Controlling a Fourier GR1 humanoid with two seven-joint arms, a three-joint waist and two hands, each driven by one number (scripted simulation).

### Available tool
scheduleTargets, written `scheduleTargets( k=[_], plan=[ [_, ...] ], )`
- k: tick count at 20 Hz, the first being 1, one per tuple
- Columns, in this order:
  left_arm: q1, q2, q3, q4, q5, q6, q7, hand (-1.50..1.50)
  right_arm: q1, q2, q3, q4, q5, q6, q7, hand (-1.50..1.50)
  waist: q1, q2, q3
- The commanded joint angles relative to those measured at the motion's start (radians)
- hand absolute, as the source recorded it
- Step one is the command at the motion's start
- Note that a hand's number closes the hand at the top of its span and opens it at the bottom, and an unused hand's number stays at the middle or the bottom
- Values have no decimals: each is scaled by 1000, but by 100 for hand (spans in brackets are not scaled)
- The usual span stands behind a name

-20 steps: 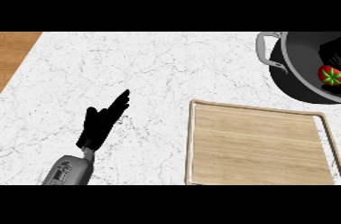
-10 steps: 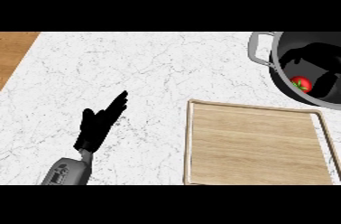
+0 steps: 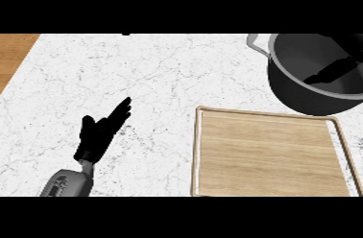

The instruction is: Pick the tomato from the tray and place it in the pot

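A: Where is the tomato?
B: Not visible. The right hand (image 3: 333, 71) reaches into the pot (image 3: 312, 95); I cannot tell its grip.
A: And the left hand (image 3: 99, 134)?
B: Relaxed, fingers straight, over the table (image 3: 142, 64), left of the tray (image 3: 269, 155).

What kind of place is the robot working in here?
Most likely a kitchen counter: a white marble-look worktop, a dark metal cooking pot with a side handle, and a wooden tray lying flat beside it.
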Motion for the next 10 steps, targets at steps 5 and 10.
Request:
scheduleTargets(
  k=[5, 10],
  plan=[
    [-6, 30, 15, -25, 12, -37, -11, 0, -48, -147, -215, 100, -204, 108, 75, -150, 16, 13, 1],
    [-46, 17, 20, -25, 9, -22, 13, 0, -32, -238, -281, 106, -270, 221, 78, -150, 17, 22, 4]
  ],
)
